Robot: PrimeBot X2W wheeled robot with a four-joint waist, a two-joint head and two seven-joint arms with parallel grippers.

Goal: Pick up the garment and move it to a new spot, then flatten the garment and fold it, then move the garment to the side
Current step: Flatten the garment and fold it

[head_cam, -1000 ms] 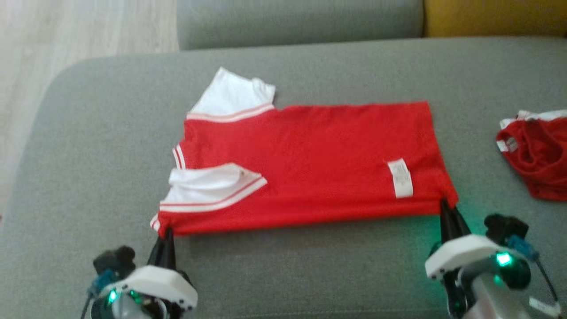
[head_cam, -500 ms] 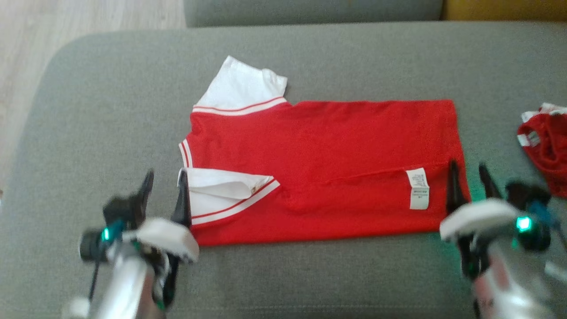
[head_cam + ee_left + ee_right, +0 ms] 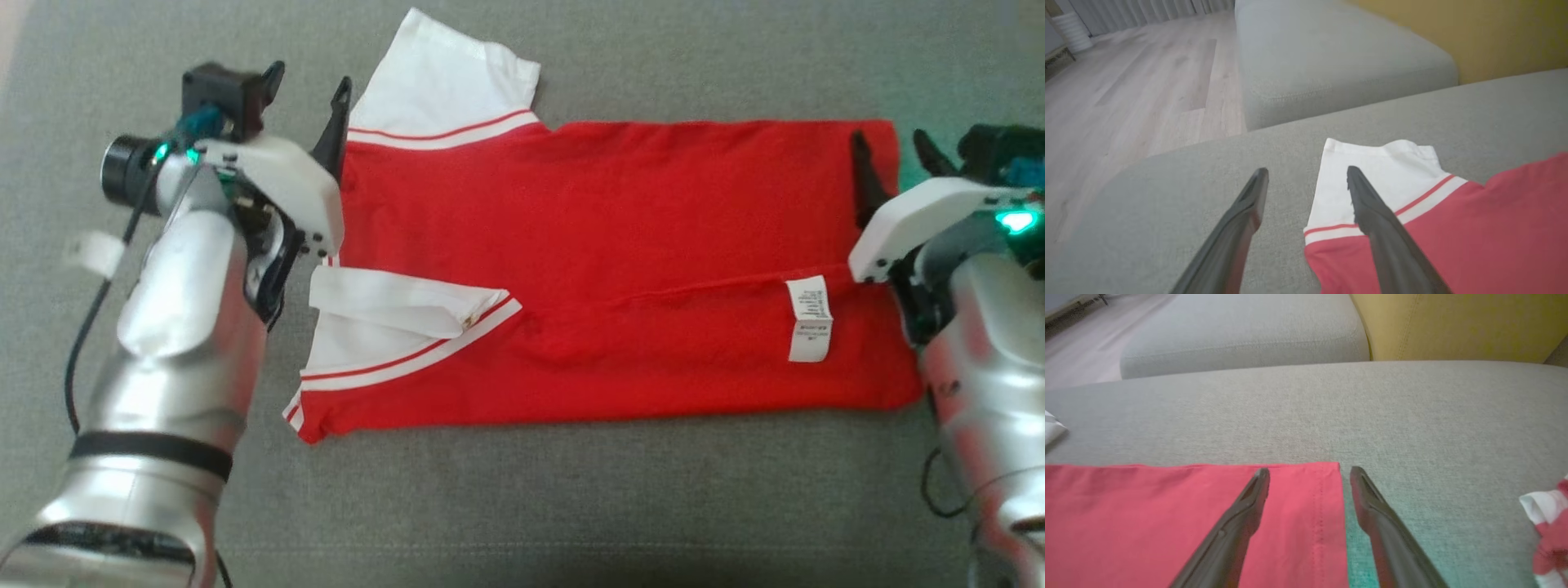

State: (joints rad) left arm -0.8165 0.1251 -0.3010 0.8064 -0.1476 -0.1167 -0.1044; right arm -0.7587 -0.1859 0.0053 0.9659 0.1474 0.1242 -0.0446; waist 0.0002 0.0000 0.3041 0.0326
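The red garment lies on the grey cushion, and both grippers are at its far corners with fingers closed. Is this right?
They are open, not closed: both wrist views show the left gripper and the right gripper with jaws apart. The red garment does lie on the grey cushion, a gripper at each far corner.

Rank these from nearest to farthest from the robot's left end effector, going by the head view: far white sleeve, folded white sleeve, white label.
1. The far white sleeve, right beside the left end effector, at the upper left corner of the red shirt.
2. The folded white sleeve, lower on that left end.
3. The white label, across near the shirt's right end.
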